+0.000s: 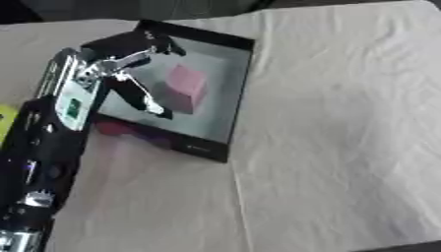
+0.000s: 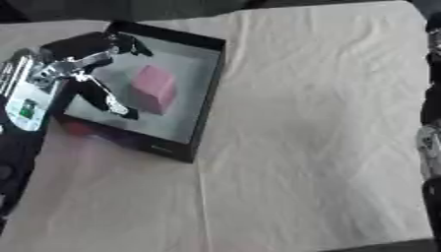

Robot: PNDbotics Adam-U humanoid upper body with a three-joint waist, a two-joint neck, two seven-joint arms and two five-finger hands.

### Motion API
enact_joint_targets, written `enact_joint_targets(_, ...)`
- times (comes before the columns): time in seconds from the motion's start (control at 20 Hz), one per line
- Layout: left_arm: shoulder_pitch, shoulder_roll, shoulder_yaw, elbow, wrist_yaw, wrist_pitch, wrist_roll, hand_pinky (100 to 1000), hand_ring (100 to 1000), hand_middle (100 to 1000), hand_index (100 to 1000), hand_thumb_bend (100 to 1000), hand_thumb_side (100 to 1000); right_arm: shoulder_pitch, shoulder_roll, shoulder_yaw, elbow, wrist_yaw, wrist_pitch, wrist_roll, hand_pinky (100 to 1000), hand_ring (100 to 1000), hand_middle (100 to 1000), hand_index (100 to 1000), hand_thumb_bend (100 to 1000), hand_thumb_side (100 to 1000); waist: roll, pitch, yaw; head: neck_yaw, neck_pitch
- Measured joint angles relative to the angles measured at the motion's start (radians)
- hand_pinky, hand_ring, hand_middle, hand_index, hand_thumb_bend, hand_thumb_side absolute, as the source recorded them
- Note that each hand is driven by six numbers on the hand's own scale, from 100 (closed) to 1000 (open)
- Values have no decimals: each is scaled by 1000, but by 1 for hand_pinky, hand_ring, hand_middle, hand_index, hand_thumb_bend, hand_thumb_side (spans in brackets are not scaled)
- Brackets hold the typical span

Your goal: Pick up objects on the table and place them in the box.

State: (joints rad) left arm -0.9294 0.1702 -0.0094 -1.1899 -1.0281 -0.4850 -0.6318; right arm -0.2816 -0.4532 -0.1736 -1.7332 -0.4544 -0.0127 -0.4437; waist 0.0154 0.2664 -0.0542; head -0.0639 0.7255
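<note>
one box point(image 1: 243, 88), black-walled with a pale grey floor, lies on the cream cloth point(image 1: 344, 147) that covers the table, toward its far left part and turned askew. inside it you see one pink block point(image 1: 184, 87), resting on the floor near the middle of the box, apart from every wall. your left hand point(image 1: 129, 64) comes in from the left side on a black and silver arm and hangs over the left part of the box; its fingers point(image 1: 148, 101) are spread and mostly straight, one reaching down toward the near wall, another toward the far corner, and they have hold of nothing. the nearest fingertip stands just beside the pink block on its left; whether it touches the block cannot be told from either view. one dark reddish patch point(image 1: 112, 129) shows outside the box against its near-left wall, too indistinct to name. one yellow shape point(image 1: 5, 120) shows at the left edge of the left eye view, cut off by the frame. of your right arm point(image 2: 430, 147) only one dark strip shows, along the right edge of the right eye view; the hand itself is out of sight. the cloth to the right of the box carries folds and creases.
</note>
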Motion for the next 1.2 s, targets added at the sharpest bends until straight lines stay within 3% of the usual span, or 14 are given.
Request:
enact_joint_targets(0.3,-1,9,9,-47,23,-6,11,908,815,798,888,666,321,7,0,2,0,0,0,0,1000,942,969,892,307,399,-2,-1,9,-2,0)
enact_joint_targets(0.5,-1,72,18,-106,108,4,24,896,798,783,875,624,288,28,0,1,-1,0,0,-1,1000,942,969,892,304,398,0,-14,32,-17,3)
enact_joint_targets(0.85,124,356,20,-193,343,8,47,898,813,804,878,634,287,59,-1,-5,-8,7,-4,-6,1000,943,969,892,302,402,7,-27,85,-53,21)
enact_joint_targets(1.2,248,585,53,-183,510,-11,38,912,831,822,902,653,312,63,-1,-4,-9,12,0,-2,1000,944,970,892,297,406,0,-27,93,-28,33)
